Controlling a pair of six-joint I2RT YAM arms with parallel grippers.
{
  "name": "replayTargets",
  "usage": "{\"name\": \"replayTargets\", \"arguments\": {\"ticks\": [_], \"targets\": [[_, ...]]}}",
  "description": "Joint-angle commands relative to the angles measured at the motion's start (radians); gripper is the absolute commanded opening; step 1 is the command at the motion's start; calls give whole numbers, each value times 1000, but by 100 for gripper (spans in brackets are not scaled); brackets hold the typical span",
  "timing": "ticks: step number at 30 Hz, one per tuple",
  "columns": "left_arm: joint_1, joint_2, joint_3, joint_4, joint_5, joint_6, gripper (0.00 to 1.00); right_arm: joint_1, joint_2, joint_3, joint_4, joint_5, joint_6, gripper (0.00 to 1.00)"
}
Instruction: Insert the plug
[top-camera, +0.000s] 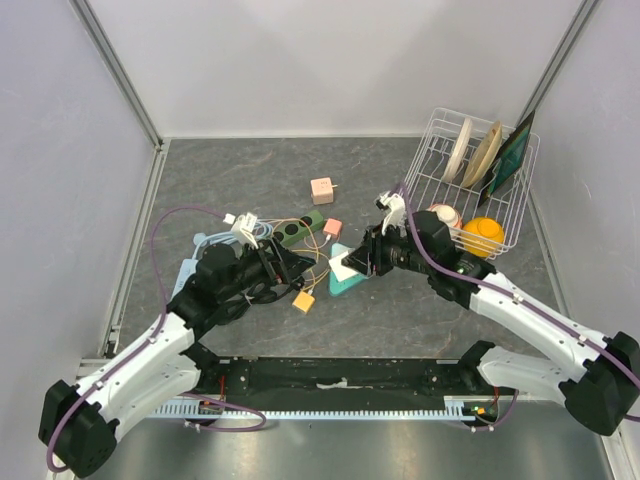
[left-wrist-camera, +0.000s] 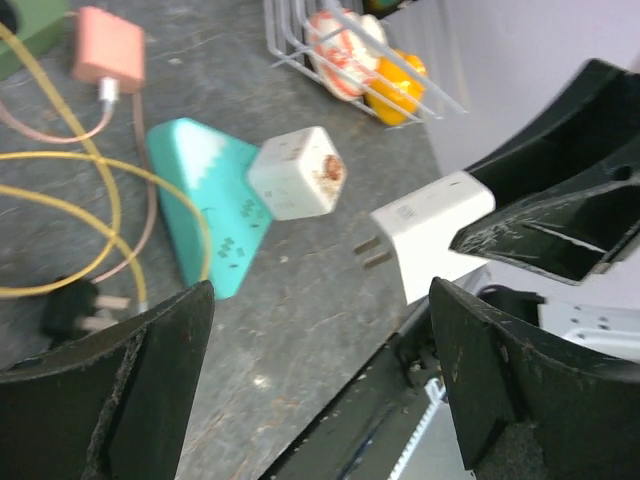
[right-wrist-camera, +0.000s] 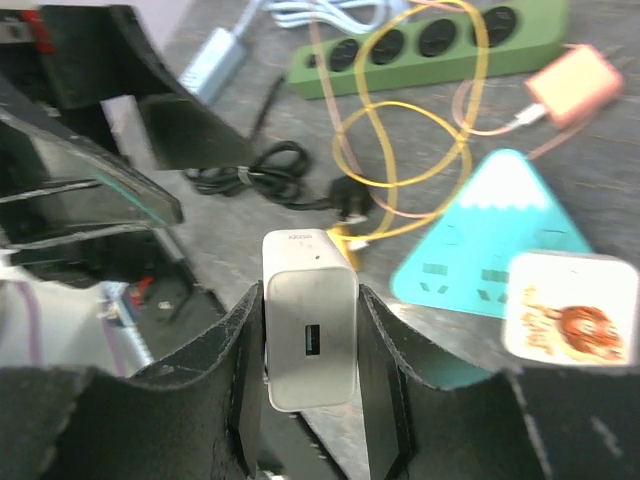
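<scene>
Your right gripper is clamped on the white plug, its prongs pointing away from the wrist. The teal socket block lies just beside it at two o'clock. Your left gripper gapes wide and empty, farther off.

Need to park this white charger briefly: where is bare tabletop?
Bare grey tabletop for the white charger lies along the far wall, behind the pink cube adapter and left of the white wire dish rack. Another free strip runs before the arm bases. The centre is crowded: green power strip, yellow cables, teal triangular socket block.
</scene>
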Motion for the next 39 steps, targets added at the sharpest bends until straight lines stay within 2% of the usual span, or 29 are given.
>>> {"name": "replayTargets", "arguments": {"ticks": [1,3,6,15,28,39], "targets": [[1,4,59,-179,-148,106,93,39,21,66,-158,251,-162,0],[1,25,68,-209,-158,118,92,75,60,74,-190,315,-196,0],[1,62,88,-240,-182,129,91,196,132,86,-204,489,-224,0],[1,127,94,-272,-201,134,90,336,292,157,-203,748,-224,0],[1,151,83,-283,-239,101,88,349,363,181,-165,782,-198,0],[1,159,85,-280,-219,98,88,351,397,174,-125,724,-187,0]]}}
